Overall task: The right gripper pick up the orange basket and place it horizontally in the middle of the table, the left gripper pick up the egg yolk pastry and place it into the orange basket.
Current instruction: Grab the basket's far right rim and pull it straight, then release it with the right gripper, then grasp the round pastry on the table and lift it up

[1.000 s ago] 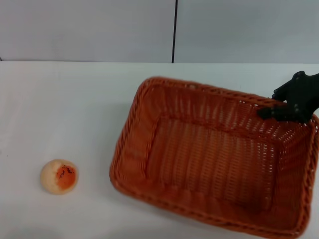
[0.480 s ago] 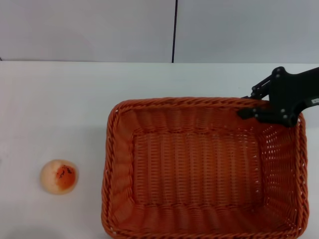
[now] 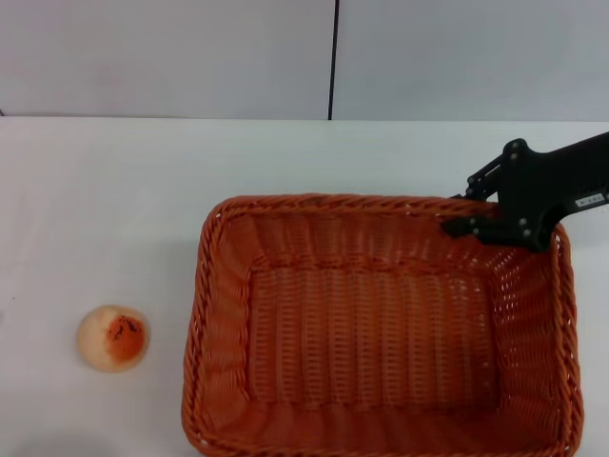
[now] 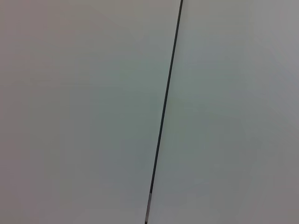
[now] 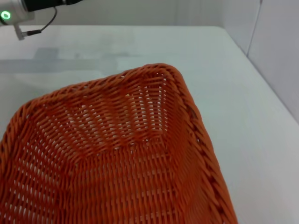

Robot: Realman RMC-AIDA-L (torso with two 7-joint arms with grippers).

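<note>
The orange basket [image 3: 371,333] lies flat on the white table [image 3: 124,190], its long side running left to right, right of the middle and reaching the near edge of the head view. It is empty. My right gripper [image 3: 468,209] is at the basket's far right rim, one finger inside and one outside, shut on the rim. The right wrist view looks down into the basket [image 5: 117,154] near one corner. The egg yolk pastry [image 3: 112,337] sits alone on the table left of the basket, a short gap away. My left gripper is out of view; its wrist camera sees only a wall.
A grey wall with a dark vertical seam [image 3: 333,57] stands behind the table. Open tabletop stretches along the far side and the left. In the right wrist view, a dark part with a green light [image 5: 6,15] shows beyond the basket.
The basket swung from a skewed pose to lie square to the table and slid slightly left. The right gripper travelled left with the rim. The pastry stayed put.
</note>
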